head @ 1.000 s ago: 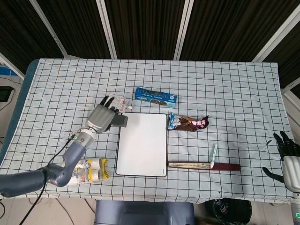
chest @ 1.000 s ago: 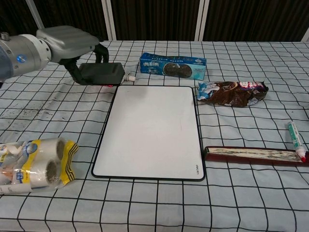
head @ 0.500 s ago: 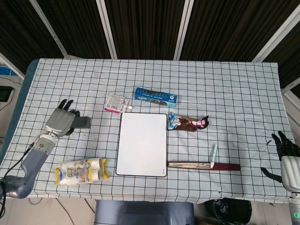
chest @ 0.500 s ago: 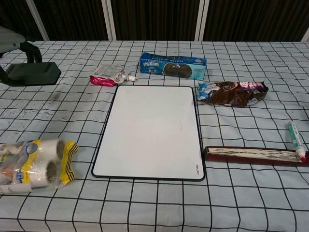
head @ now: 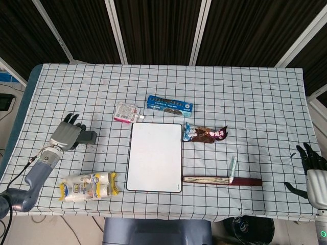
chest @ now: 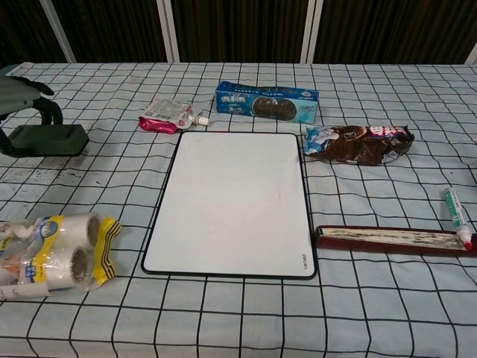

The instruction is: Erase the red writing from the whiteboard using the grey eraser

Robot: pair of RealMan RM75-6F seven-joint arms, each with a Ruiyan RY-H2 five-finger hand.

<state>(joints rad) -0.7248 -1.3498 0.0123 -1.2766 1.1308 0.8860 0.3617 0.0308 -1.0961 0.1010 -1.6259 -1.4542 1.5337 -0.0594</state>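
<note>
The whiteboard (head: 155, 157) lies in the middle of the table, and its white surface (chest: 235, 201) shows no red writing. My left hand (head: 66, 135) is well left of the board and grips the grey eraser (head: 88, 137). In the chest view that hand (chest: 26, 93) sits at the left edge, its fingers arched over the eraser (chest: 46, 140), which is low at the tablecloth. My right hand (head: 312, 167) hangs off the table's right edge with its fingers apart, holding nothing.
A pink pouch (head: 126, 112) and a blue cookie box (head: 170, 105) lie behind the board. To its right are a snack wrapper (head: 205, 133), a green marker (head: 232, 169) and a dark red strip (head: 222, 180). A bag of tape rolls (head: 88, 186) sits front left.
My left hand carried the eraser from the board's top left corner far to the left, uncovering the pink pouch, then sank toward the table. The right hand stayed put.
</note>
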